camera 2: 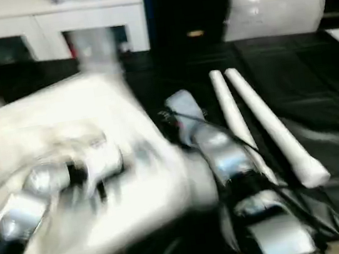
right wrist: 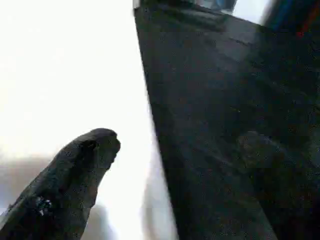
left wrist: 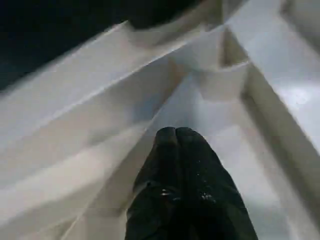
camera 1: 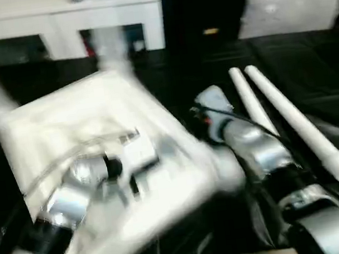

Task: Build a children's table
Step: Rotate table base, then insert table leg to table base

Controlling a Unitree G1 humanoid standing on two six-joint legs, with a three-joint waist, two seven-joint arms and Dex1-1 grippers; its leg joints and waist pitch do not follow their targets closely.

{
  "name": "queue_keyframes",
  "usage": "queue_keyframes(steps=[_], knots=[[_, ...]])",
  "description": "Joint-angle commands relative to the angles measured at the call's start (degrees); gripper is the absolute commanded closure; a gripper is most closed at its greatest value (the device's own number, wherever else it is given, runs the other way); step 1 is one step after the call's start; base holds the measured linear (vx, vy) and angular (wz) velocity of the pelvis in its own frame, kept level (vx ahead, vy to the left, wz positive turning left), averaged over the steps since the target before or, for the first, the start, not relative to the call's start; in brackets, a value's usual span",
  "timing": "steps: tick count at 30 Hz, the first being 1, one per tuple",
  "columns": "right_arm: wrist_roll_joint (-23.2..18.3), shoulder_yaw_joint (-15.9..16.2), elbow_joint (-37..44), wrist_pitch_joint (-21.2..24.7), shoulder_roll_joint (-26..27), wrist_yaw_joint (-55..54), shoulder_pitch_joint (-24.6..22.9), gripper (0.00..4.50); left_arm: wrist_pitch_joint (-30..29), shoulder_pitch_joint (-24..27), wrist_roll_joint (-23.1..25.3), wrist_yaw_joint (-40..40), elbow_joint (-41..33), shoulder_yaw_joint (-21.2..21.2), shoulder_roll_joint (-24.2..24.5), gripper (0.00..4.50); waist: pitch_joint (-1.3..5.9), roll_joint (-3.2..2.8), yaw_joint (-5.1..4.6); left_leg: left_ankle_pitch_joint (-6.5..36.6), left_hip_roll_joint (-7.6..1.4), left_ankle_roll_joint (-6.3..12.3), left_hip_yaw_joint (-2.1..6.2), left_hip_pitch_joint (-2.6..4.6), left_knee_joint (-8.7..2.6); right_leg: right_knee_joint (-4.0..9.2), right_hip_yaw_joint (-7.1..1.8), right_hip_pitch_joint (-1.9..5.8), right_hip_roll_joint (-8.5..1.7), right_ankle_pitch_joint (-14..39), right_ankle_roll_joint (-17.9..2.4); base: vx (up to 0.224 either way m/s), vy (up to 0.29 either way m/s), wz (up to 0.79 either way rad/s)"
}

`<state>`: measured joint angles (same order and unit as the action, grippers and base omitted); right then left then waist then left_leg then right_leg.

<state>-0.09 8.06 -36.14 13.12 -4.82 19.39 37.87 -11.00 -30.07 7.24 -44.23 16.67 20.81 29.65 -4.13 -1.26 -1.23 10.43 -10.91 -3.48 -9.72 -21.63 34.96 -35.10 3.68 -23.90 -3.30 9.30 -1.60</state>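
Two legs fitted or fitting, two more waiting on the black cloth.

Taking the white tabletop (camera 1: pixel 97 150) as the landmark: it lies underside up at the left of the black-covered surface (camera 1: pixel 313 69), with what look like two legs (camera 1: pixel 111 47) rising from its far corners, though blur hides the joints. Over its ribbed underside (left wrist: pixel 100 115) hangs the left gripper (left wrist: pixel 176 133), fingers pressed shut on nothing. At the top's right edge sits the right gripper (right wrist: pixel 90 150), which stands wide open and empty, one finger (right wrist: pixel 95 145) above the white plastic. Right of the top, well apart, two spare legs (camera 1: pixel 288 116) lie side by side. I judge the leg-fitting step is half done; the next move calls for the open right claw to swing right, close around a spare leg and carry it to a free socket.
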Motion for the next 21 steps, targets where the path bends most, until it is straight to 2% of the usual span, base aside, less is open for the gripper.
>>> queue_keyframes(steps=[1,3,5,6,8,10,13,14,17,18,19,20,21], knots=[[-0.72,-2.01,2.44,0.74,-1.35,-0.34,0.54,0.0,1.04,0.49,2.11,2.31,3.12,-0.16,0.97,4.49,4.16,-0.5,0.37,17.05,-1.4,-0.86,0.82,1.01,-4.09,4.97,-2.77,2.99,-3.92,21.18,-8.74,0.0,0.0,0.0],[-1.29,-3.47,4.51,1.5,-2.24,-0.71,0.63,0.0,2.76,-0.29,3.37,5.12,5.83,-0.28,0.86,4.49,4.39,-0.64,0.46,15.22,-1.43,-0.75,0.71,0.85,-4.11,4.62,-2.73,3.14,-3.63,18.12,-9.19,0.0,0.0,0.0],[-1.65,-4.76,6.85,2.09,-3.21,-0.79,0.49,0.0,7.71,-1.76,4.62,8.15,11.17,-0.71,-0.02,4.49,4.59,-0.76,0.7,13.73,-1.45,-0.43,0.59,0.91,-3.98,4.37,-2.79,3.11,-3.6,14.55,-10.07,0.0,0.0,0.0],[-1.76,-4.94,7.42,2.31,-3.4,-0.71,0.38,0.0,8.52,-1.86,4.55,8.28,11.73,-0.84,-0.17,4.49,4.88,-0.62,0.83,12.34,-1.33,0.04,0.59,0.69,-3.89,4.22,-2.75,3.48,-3.61,12.66,-10.47,0.0,0.0,0.0],[-1.96,-5.23,8.96,2.95,-3.92,-0.49,-0.03,0.0,9.78,-1.74,3.75,8.0,11.99,-1.5,-0.61,4.49,5.16,-0.66,1.3,9.63,-1.66,0.59,0.55,0.61,-3.79,3.67,-2.82,3.58,-3.85,8.03,-12.01,0.0,0.0,0.0],[-2.04,-5.02,11.2,3.61,-4.92,0.44,-1.11,0.0,8.52,-0.34,0.39,6.1,8.61,-3.73,-1.52,4.49,5.24,-0.51,1.73,8.7,-1.73,0.85,0.4,0.63,-3.71,3.42,-2.83,3.66,-3.97,6.85,-12.91,0.0,0.0,0.0],[-2.0,-4.94,11.73,3.55,-6.1,1.56,-2.29,0.0,6.88,2.62,-4.04,3.24,2.29,-5.97,-1.35,4.49,4.95,-0.36,1.99,9.76,-1.78,0.8,0.28,0.59,-3.76,3.6,-2.88,3.62,-4.17,8.89,-13.11,0.0,0.0,0.0],[-1.88,-5.03,11.4,3.36,-6.23,1.67,-2.36,0.0,6.86,3.14,-4.69,2.86,1.29,-6.23,-1.14,4.49,4.69,-0.39,1.98,11.16,-1.86,0.57,0.26,0.73,-3.9,4.03,-2.82,3.38,-4.14,11.8,-12.74,0.0,0.0,0.0],[-1.38,-5.15,9.85,2.57,-6.74,1.62,-2.22,0.0,5.4,4.73,-7.17,1.24,-2.13,-7.09,-0.57,4.49,4.61,-0.37,1.86,13.34,-1.69,-0.25,0.29,0.81,-3.88,4.28,-2.81,3.18,-4.03,15.95,-11.45,0.0,0.0,0.0],[-0.97,-5.14,8.72,2.12,-7.16,1.45,-2.01,0.0,4.12,5.92,-8.42,0.3,-4.82,-7.55,0.16,4.49,4.52,0.05,1.8,13.74,-1.67,-0.22,0.28,0.77,-3.97,4.48,-2.76,3.15,-3.95,17.06,-11.06,0.0,0.0,0.0],[0.0,-4.79,7.87,1.81,-8.02,1.33,-1.87,0.0,1.63,8.04,-10.09,-1.37,-9.68,-8.53,1.51,4.49,4.52,-0.01,1.85,14.09,-1.84,-0.59,0.4,0.86,-3.99,4.3,-2.78,3.09,-4.21,18.29,-10.93,0.0,0.0,0.0],[0.03,-4.77,7.95,1.93,-8.13,1.39,-1.88,0.0,1.25,8.33,-10.29,-1.61,-10.39,-8.7,1.69,4.49,4.41,-0.07,1.69,13.76,-1.79,-0.48,0.46,0.58,-4.07,4.41,-2.71,3.19,-4.08,18.92,-10.61,0.0,0.0,0.0],[-0.14,-4.85,8.85,3.15,-8.52,1.81,-1.96,0.0,-0.18,9.37,-11.33,-2.13,-13.15,-9.58,2.12,4.49,4.46,-0.15,1.73,14.13,-1.67,-0.42,0.24,1.01,-3.82,4.55,-2.79,2.76,-3.86,19.08,-10.41,0.0,0.0,0.0]])
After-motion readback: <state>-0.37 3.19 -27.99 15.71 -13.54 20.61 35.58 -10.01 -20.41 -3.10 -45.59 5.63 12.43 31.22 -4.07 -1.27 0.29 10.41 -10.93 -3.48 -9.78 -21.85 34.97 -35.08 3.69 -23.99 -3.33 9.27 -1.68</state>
